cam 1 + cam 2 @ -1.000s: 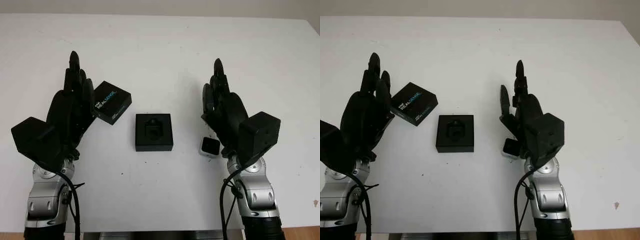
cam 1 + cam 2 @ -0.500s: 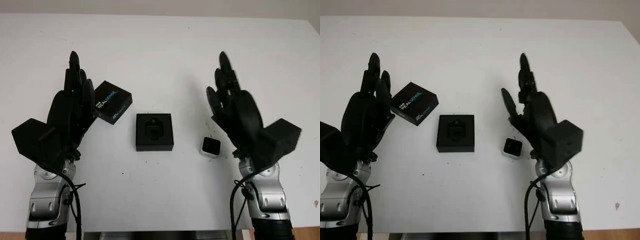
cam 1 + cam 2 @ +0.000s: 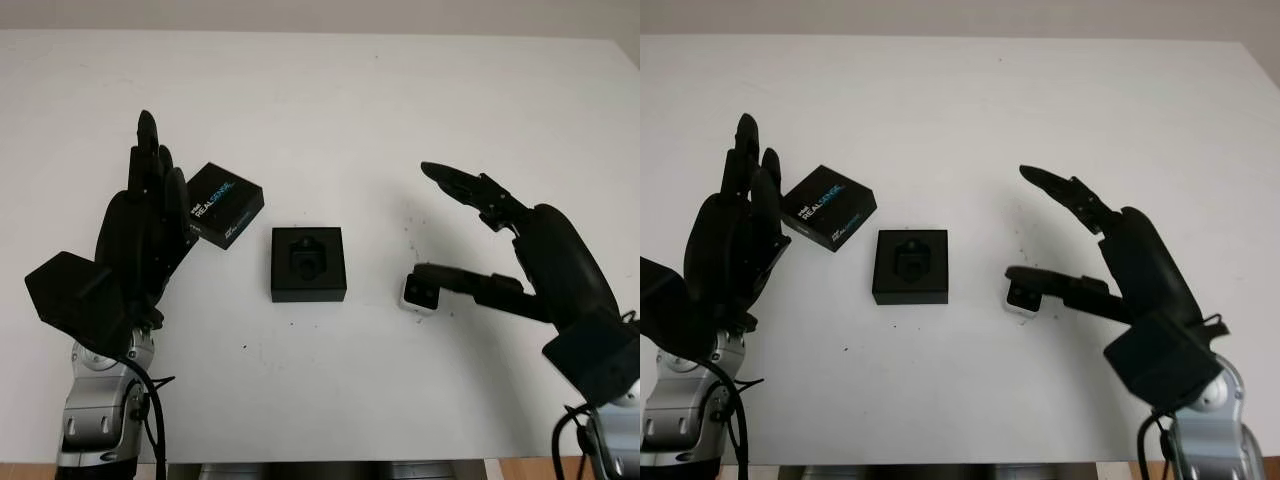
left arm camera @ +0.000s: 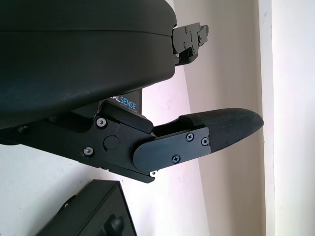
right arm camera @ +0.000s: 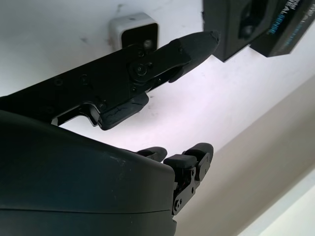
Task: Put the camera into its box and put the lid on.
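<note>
On the white desk, the open black box sits at the centre, its moulded insert showing. The small white camera with its dark square face lies on the desk at 3 o'clock from the box, a little apart from it. The black lid, printed REALSENSE, lies tilted at 10 o'clock from the box, close to its corner.

The right hand reaches in from 4 o'clock, turned on its side and spread wide, holding nothing: its thumb stretches to the camera's far edge, at or just above it, while the upper fingers point out over bare desk at 1 o'clock from the camera.

The left hand stands open at 9 o'clock from the box, pointing toward 12 o'clock, just beside the lid's left edge, gripping nothing.
</note>
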`<state>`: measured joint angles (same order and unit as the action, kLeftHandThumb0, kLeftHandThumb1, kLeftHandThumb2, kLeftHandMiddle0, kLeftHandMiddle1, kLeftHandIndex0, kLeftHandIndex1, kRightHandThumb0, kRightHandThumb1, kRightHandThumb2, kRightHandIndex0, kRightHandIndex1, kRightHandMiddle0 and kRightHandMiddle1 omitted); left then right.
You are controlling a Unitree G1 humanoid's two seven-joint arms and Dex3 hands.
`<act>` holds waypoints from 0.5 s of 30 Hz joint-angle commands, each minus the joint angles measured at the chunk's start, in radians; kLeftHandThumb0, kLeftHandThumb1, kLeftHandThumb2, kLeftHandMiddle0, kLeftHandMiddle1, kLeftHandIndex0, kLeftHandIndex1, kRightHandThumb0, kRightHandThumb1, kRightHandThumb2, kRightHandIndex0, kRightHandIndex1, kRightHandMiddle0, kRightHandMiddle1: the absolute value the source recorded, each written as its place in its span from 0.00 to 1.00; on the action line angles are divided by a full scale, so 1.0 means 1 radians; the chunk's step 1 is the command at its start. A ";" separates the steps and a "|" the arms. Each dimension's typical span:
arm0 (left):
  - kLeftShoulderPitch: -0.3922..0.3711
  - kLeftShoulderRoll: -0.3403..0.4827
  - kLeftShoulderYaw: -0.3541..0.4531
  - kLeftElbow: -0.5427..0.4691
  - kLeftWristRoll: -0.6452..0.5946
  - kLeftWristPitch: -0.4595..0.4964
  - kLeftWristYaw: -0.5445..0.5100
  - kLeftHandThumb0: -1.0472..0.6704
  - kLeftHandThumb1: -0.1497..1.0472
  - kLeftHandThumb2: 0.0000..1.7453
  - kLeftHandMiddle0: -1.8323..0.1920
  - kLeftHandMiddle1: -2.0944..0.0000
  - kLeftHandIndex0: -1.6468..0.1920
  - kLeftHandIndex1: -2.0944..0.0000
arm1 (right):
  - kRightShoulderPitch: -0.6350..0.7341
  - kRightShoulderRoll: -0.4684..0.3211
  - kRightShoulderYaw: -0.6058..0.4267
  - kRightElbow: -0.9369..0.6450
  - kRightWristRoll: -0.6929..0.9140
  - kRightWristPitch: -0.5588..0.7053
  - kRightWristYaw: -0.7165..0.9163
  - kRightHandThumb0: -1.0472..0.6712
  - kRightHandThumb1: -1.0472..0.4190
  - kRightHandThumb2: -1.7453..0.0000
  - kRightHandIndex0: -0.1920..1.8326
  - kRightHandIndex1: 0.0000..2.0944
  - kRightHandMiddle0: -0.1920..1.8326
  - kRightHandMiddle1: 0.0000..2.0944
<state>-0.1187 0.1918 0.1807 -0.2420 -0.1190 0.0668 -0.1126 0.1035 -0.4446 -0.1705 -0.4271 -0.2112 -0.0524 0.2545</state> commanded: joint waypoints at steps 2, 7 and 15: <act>0.014 -0.004 0.000 -0.009 -0.007 -0.014 -0.003 0.11 1.00 0.41 1.00 1.00 1.00 1.00 | 0.041 -0.008 -0.009 -0.014 -0.012 -0.009 0.000 0.15 0.13 0.97 0.21 0.03 0.28 0.06; 0.014 -0.005 0.002 -0.003 -0.008 -0.015 0.000 0.11 1.00 0.41 1.00 1.00 1.00 1.00 | 0.089 0.008 0.023 -0.005 -0.129 -0.017 -0.056 0.15 0.13 0.97 0.19 0.02 0.27 0.04; 0.022 0.012 0.005 -0.002 -0.005 -0.016 -0.010 0.11 1.00 0.41 1.00 1.00 1.00 1.00 | 0.119 0.028 0.059 0.107 -0.214 -0.162 -0.185 0.18 0.13 0.97 0.17 0.02 0.26 0.03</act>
<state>-0.1122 0.1943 0.1823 -0.2410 -0.1285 0.0605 -0.1184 0.2029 -0.4219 -0.1186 -0.3411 -0.4142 -0.1906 0.0872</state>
